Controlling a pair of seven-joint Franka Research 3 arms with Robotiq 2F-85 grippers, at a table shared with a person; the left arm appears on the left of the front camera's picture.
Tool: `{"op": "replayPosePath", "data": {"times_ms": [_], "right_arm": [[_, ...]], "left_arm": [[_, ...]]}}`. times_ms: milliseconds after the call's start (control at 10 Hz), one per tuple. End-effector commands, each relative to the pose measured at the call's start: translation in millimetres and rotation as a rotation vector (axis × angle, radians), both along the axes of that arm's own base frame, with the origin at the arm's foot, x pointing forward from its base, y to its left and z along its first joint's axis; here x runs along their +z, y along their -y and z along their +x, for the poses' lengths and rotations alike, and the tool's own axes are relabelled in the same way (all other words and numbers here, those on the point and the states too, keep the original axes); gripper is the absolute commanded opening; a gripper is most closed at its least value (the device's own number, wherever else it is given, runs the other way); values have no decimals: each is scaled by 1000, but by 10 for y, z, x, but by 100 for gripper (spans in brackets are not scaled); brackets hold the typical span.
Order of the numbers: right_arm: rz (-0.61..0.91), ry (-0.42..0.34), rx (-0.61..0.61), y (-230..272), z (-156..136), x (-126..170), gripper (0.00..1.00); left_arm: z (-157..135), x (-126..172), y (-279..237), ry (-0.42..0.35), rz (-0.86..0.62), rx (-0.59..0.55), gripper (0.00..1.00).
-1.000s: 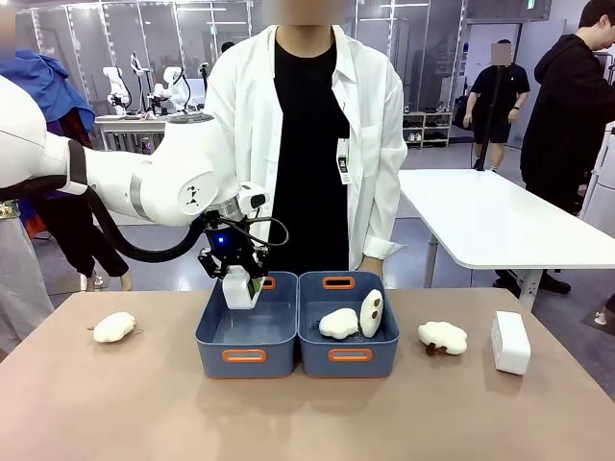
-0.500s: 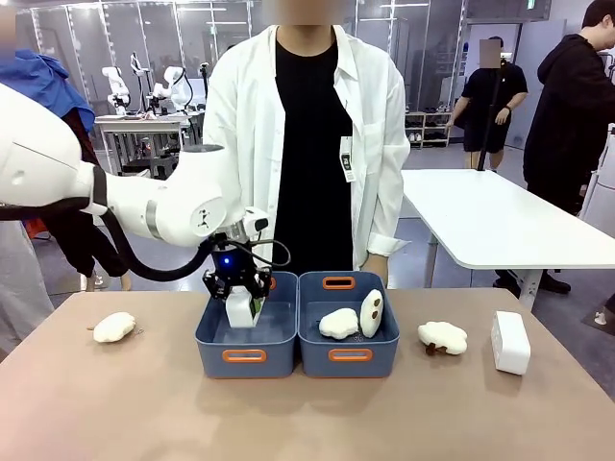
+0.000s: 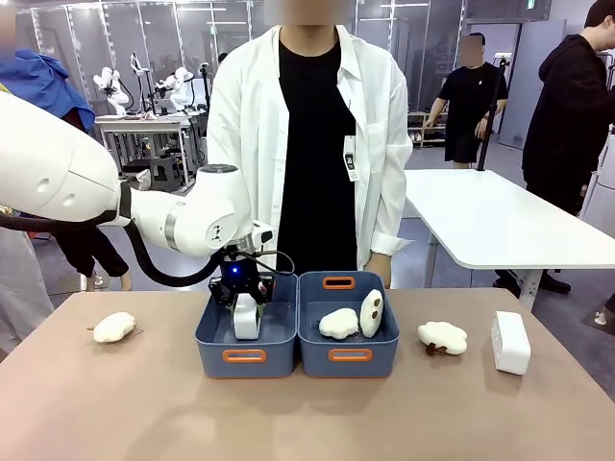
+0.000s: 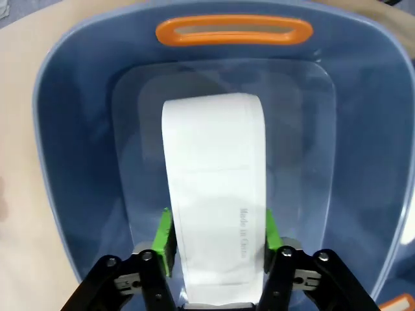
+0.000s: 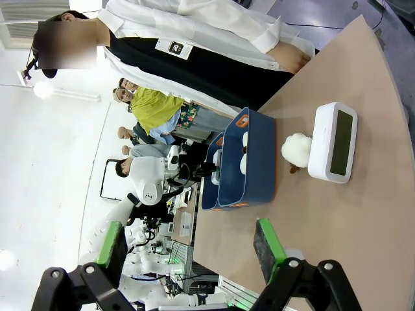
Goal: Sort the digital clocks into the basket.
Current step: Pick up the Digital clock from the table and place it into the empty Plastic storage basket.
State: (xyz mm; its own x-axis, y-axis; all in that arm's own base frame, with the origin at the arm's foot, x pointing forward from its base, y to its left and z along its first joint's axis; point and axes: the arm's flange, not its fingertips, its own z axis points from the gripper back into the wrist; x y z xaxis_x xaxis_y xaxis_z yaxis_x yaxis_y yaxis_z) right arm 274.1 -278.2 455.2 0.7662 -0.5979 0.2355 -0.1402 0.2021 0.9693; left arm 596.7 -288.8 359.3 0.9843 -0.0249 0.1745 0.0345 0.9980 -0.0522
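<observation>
Left pincer (image 3: 247,307) sank lower within 1 s; clock (image 3: 247,327) now inside left basket (image 3: 216,344), pincer still grasping it. Release due. 2nd clock (image 3: 510,342) waits on counter (image 3: 307,413), right.

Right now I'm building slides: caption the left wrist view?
Left gripper holds a white digital clock inside the blue basket.

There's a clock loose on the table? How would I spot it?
On the table, find the right-hand blue bin and look farther right. Beyond a fluffy plush toy stands the digital clock. It is a smooth white block with rounded corners, not fuzzy like its neighbour.
</observation>
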Motion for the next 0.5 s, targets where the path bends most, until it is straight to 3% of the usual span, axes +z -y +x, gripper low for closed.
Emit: {"op": "replayPosePath", "data": {"times_ms": [0,400], "right_arm": [[-7,3,11,0,-47,22,100],[-7,3,11,0,-47,22,100]], "left_arm": [[30,-4,75,-2,45,23,100],[-204,282,29,7,4,-13,100]]}}
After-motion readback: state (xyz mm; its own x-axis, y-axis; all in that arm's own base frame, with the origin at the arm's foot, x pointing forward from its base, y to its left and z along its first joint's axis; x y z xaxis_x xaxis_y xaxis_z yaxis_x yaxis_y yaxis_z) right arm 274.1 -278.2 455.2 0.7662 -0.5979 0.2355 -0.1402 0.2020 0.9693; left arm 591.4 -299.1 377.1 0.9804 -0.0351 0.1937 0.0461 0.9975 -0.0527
